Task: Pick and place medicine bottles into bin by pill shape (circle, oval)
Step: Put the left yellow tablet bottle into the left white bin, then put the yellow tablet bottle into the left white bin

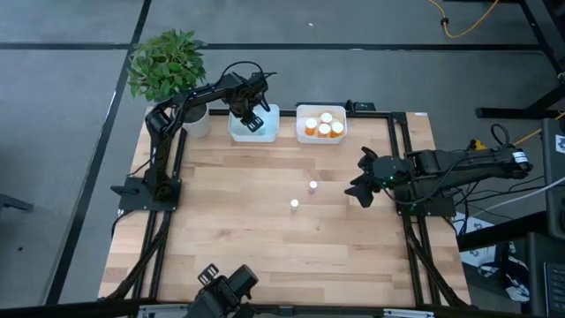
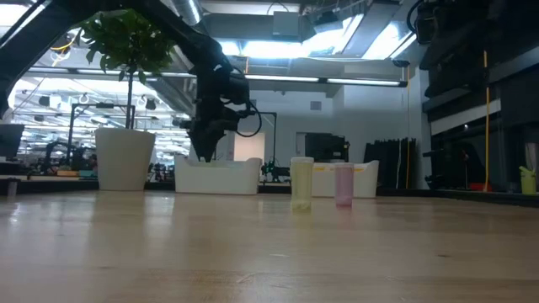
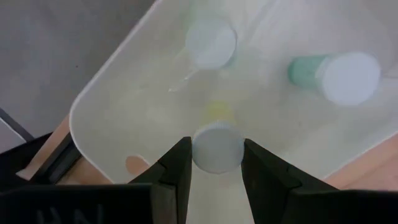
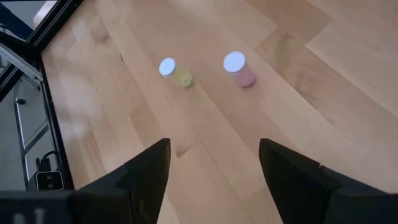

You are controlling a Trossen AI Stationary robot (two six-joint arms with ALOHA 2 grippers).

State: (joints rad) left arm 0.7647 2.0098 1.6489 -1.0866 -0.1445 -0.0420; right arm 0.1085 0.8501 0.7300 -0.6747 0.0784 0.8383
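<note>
Hovering over the left white bin (image 3: 118, 81), the left gripper (image 3: 216, 163) clasps a white-capped bottle (image 3: 217, 147); two bottles (image 3: 211, 42) lie inside. The right bin (image 1: 305, 113) holds orange bottles (image 1: 324, 126), count unclear. The right gripper (image 4: 214, 165) waits with fingers spread near a yellowish bottle (image 4: 175, 72) and a pink bottle (image 4: 239, 68) standing mid-table.
</note>
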